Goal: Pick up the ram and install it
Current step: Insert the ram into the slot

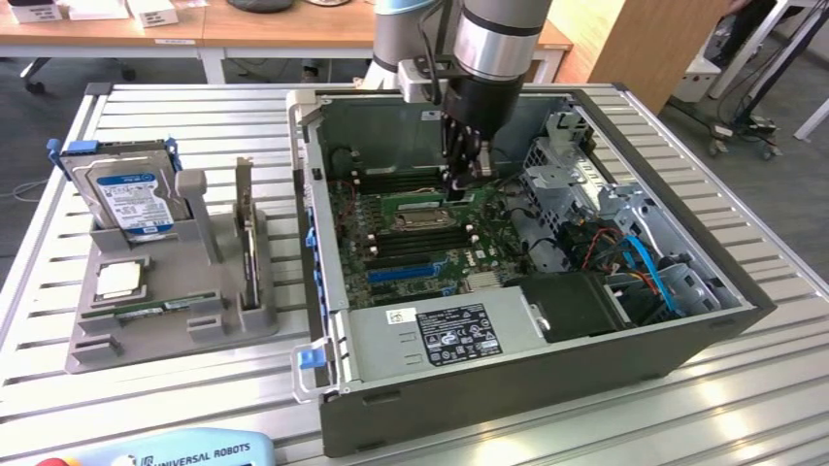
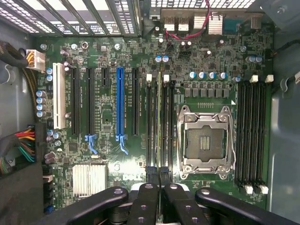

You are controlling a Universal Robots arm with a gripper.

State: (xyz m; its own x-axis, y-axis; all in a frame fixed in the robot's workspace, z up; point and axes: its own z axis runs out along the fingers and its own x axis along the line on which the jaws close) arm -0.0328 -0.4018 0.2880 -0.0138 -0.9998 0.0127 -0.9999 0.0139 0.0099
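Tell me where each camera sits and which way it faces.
Exterior view: raised above the table, looking down into the open computer case; the arm and gripper show.
Wrist view: on the wrist, facing straight down onto the motherboard; the gripper's fingers show, shut on the ram.
Shared: the motherboard and its processor socket.

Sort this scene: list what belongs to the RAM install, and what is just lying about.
Job: ram, gripped edge-on in the end effector; memory slots; motherboard; open computer case.
Lying about: hard drive; processor chip; grey holder; teach pendant.
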